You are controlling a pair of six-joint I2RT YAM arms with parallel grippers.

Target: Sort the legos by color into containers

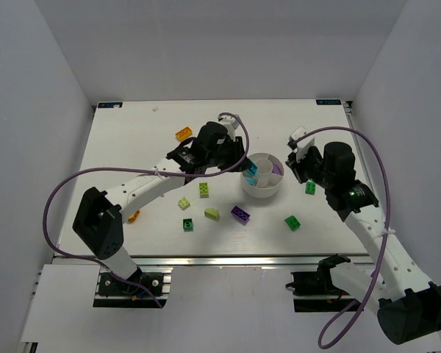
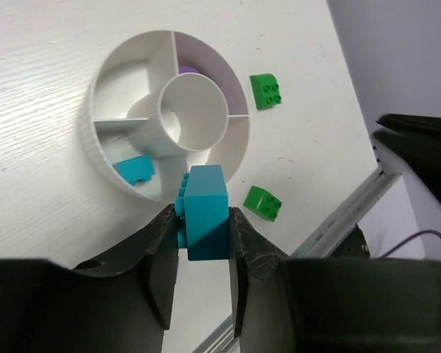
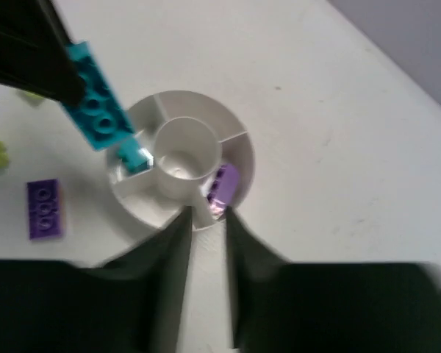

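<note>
Over the 9 o'clock rim of the round white plastic divided dish [image 1: 263, 193], top view: one cyan studded plastic brick [image 2: 208, 193], clamped in the jaws of the left gripper [image 2: 203, 220]. Second cyan brick [image 2: 134, 169] lies in the compartment beneath; purple brick [image 3: 222, 184] lies at 3 o'clock. Right gripper [image 3: 207, 217]: jaws narrowly apart, empty, above the dish.

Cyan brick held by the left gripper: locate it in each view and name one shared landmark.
Top external: cyan brick over the left rim of the white dish.
Left wrist: bottom centre.
Right wrist: upper left.
Shared landmark: that dish.
</note>
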